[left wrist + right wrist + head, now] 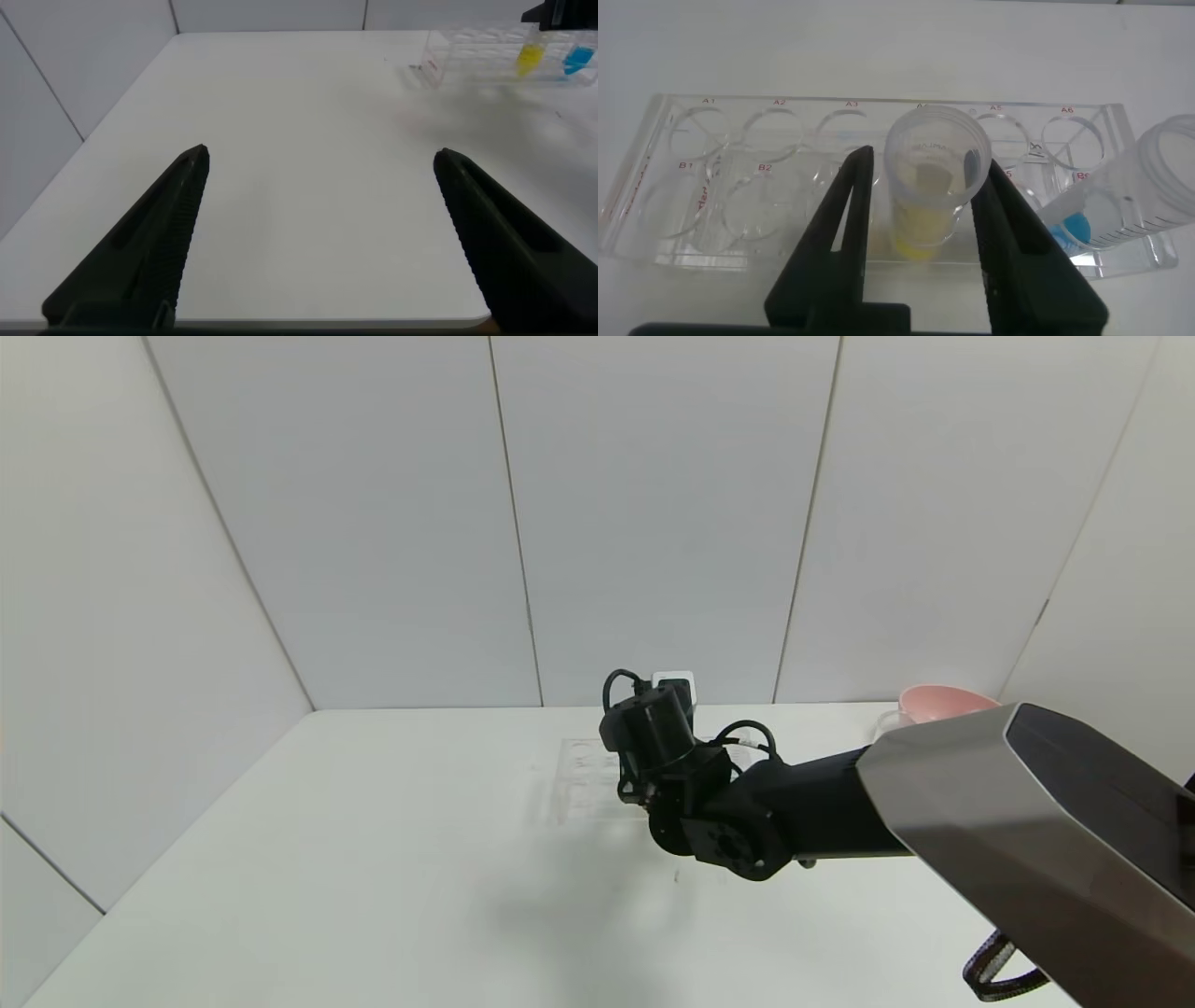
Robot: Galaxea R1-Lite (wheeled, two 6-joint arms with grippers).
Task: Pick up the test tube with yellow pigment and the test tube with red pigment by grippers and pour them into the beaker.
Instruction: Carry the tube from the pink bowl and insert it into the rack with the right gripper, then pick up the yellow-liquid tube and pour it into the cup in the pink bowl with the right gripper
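Observation:
The test tube with yellow pigment (926,219) stands upright in a hole of the clear tube rack (738,168). My right gripper (931,154) is open, with one finger on each side of this tube, close to its walls. In the head view the right arm (803,803) reaches over the rack (583,775) and hides the tubes. My left gripper (320,154) is open and empty, well above the table's left part, far from the rack. The yellow tube also shows in the left wrist view (530,58). The test tube with red pigment is not in view. A clear rim (885,721), perhaps the beaker, shows beside the pink bowl.
A tube with blue liquid (1148,187) leans in the rack right beside the yellow one. A pink bowl (938,702) stands at the table's far right, partly behind my right arm. The rack's other holes look empty. White walls close in the table.

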